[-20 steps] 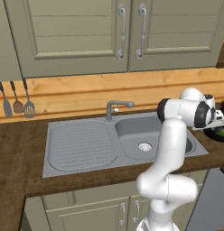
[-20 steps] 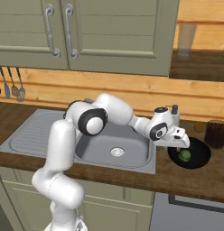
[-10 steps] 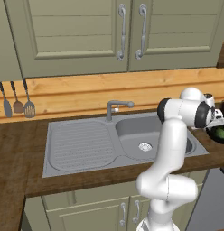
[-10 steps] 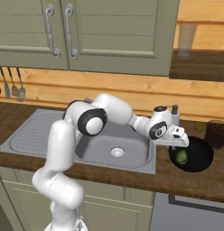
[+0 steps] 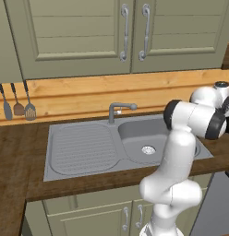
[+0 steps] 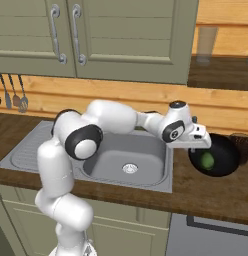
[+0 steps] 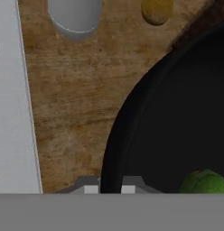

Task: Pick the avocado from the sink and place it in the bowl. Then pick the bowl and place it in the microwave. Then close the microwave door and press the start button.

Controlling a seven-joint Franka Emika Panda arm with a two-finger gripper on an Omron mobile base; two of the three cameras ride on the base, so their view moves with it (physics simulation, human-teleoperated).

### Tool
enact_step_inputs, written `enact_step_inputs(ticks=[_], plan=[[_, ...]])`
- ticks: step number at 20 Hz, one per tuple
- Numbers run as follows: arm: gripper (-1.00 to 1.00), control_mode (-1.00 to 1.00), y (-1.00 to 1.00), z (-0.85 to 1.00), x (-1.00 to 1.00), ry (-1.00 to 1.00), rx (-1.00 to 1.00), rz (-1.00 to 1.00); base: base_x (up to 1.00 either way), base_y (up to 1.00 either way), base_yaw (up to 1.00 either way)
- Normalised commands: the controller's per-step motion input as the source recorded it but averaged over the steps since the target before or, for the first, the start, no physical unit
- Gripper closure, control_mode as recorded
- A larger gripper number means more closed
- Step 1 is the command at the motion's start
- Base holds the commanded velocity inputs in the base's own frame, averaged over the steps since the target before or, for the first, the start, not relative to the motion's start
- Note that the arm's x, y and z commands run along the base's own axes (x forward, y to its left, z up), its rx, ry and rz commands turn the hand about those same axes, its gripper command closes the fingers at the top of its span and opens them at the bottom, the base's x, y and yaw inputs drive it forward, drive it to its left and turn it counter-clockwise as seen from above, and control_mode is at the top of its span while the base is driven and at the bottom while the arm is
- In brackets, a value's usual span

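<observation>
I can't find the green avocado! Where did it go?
The avocado lies inside the black bowl, which the gripper holds above the wooden counter, right of the sink.

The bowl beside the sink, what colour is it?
Glossy black; the bowl shows best in the right base view, with the green avocado inside.
</observation>
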Motion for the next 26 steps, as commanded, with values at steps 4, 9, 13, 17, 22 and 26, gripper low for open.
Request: enact_step_inputs(ticks=[4,9,13,17,22,26], plan=[[1.00,-1.00,0.18,0.94,-0.10,0.00,0.00,0.10,0.00,0.00,0.00],[1.00,-1.00,0.36,0.86,-0.07,0.00,-0.01,0.08,0.00,0.00,0.00],[1.00,-1.00,0.62,0.42,-0.17,0.00,-0.05,0.06,0.00,0.00,0.00],[1.00,-1.00,0.92,0.24,-0.24,0.00,-0.11,0.17,0.00,0.00,0.00],[1.00,-1.00,1.00,0.17,-0.39,0.00,-0.15,0.23,0.00,0.00,0.00],[1.00,-1.00,0.88,0.07,-0.75,0.00,-0.09,0.20,0.00,0.00,0.00]])
